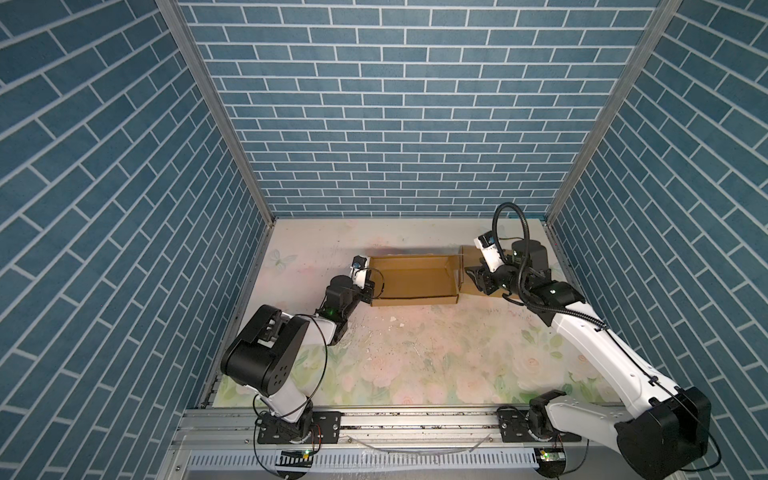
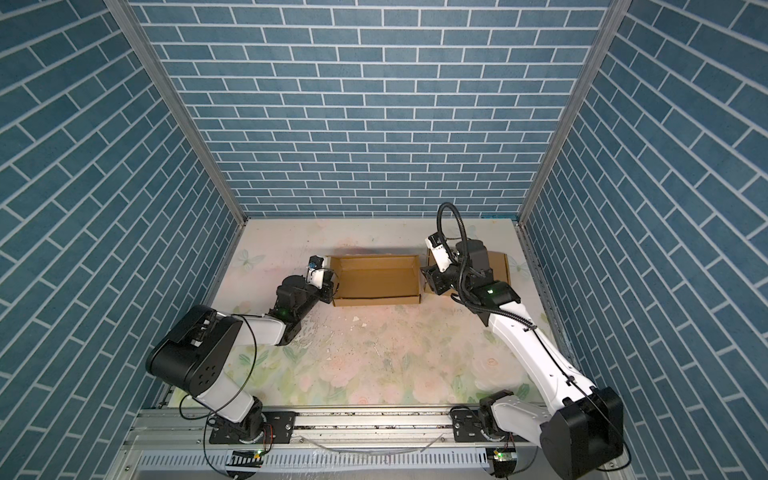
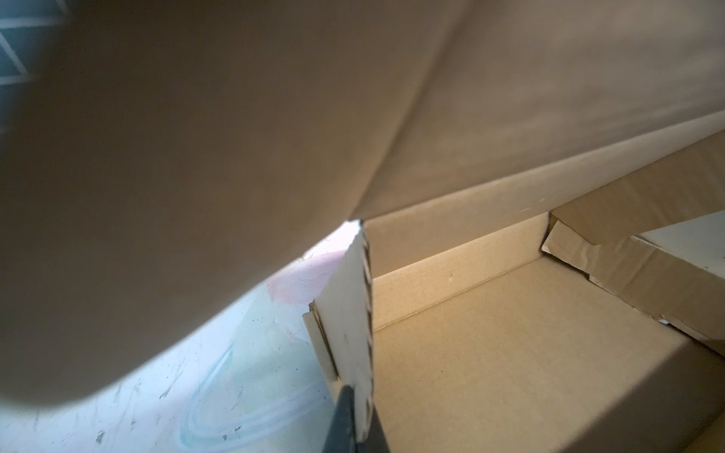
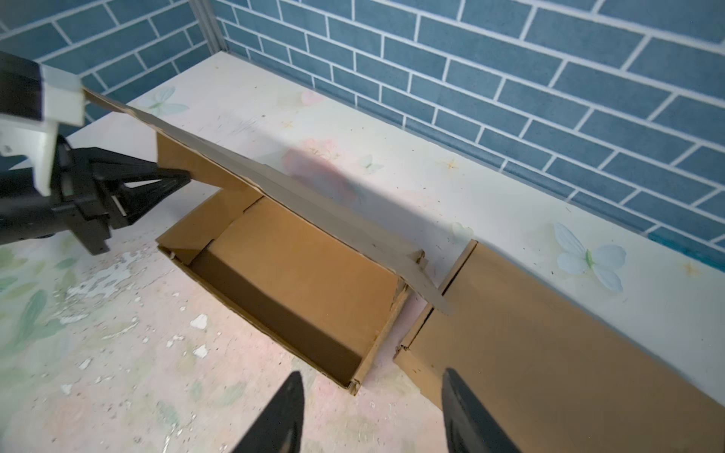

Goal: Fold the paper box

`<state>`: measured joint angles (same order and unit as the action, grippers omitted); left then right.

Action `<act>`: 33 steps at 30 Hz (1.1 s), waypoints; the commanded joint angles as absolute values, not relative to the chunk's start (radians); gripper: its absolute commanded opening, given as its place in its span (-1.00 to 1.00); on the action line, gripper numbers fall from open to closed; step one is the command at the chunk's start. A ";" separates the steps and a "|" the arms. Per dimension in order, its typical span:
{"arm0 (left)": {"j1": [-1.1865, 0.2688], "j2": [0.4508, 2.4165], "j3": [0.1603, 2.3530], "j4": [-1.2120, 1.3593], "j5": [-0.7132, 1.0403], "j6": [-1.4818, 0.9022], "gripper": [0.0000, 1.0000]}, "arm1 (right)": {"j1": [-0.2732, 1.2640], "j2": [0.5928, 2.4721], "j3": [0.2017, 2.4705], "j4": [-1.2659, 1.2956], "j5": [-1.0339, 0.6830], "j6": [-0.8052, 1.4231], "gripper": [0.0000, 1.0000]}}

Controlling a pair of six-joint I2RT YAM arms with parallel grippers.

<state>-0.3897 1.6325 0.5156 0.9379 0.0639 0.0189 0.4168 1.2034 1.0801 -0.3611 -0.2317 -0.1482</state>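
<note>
While the floral desk [image 1: 415,365] spread wide beneath both arms, the paper box [image 1: 409,282] sat toward its back edge as an open tray. Its lid panel [image 4: 549,353] stood raised at the back. The left jaws were clamped on the tray's left end wall [image 3: 353,333]. The right jaws stood apart, holding nothing, above the desk by the tray's right front corner.
</note>
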 commanded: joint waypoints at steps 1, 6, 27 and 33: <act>-0.399 1.661 0.483 0.869 0.060 0.031 -1.00 | 0.444 1.325 1.250 -0.622 -0.296 -0.301 0.19; -0.405 1.666 0.472 0.896 0.047 0.034 -1.00 | 0.505 1.569 1.551 -0.816 -0.287 -0.415 0.20; -0.411 1.668 0.456 0.931 0.038 0.042 -1.00 | 0.586 2.025 2.053 -1.069 -0.473 -0.494 -0.44; -0.413 1.654 0.448 0.927 0.033 0.036 -0.97 | 0.586 2.016 2.008 -1.053 -0.503 -0.504 -0.78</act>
<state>-0.4046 1.6413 0.4751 1.0012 0.0345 0.0357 0.5819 2.0102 2.0190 -1.0195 -0.4664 -0.4942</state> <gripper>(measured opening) 0.051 0.119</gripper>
